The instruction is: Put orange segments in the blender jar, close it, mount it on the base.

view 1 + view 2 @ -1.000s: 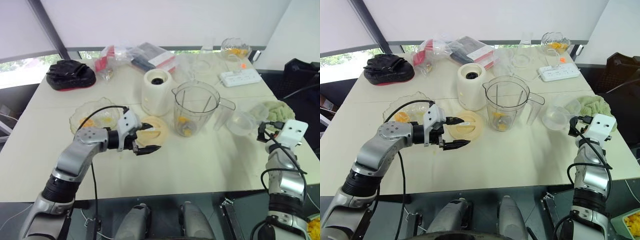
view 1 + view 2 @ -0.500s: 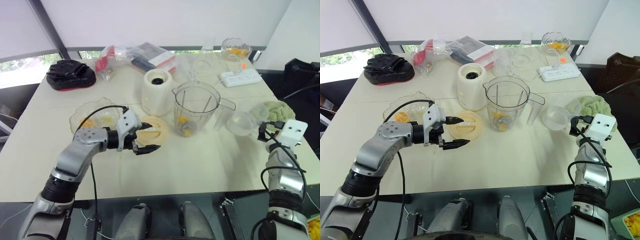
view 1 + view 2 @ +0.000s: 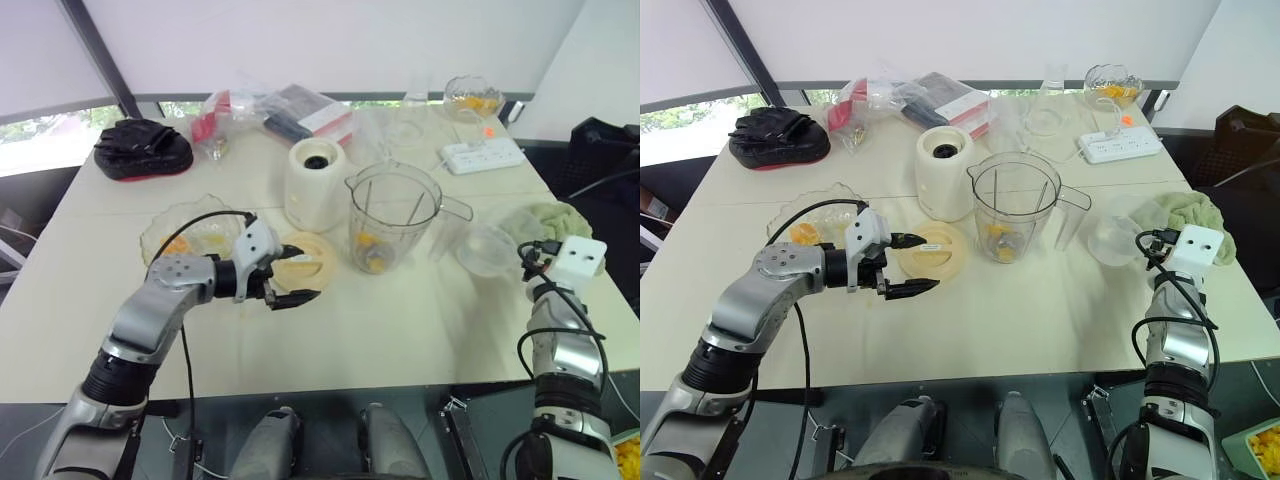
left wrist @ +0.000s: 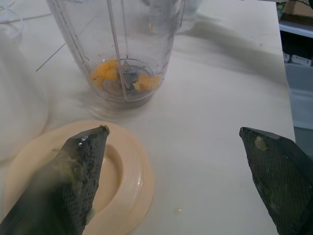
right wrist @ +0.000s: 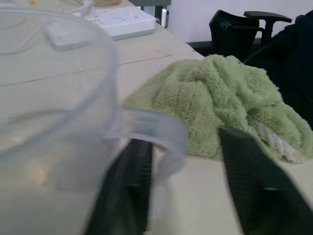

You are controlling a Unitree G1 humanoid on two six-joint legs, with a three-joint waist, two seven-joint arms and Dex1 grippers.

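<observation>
Fruit-loading looks done, closing step still to come. Orange segments [image 3: 997, 246] at bottom of jar [image 3: 1016, 205], upright on surface [image 3: 1040, 320] just beside base [image 3: 943, 172]. Left gripper [image 3: 930, 263] low over lid [image 3: 948, 256], jaws wide apart (nothing held). Right gripper [image 5: 181, 142] jaws also apart, by clear cup [image 3: 1110, 236]. Next, probably: grip clear cup by handle, move it.
</observation>
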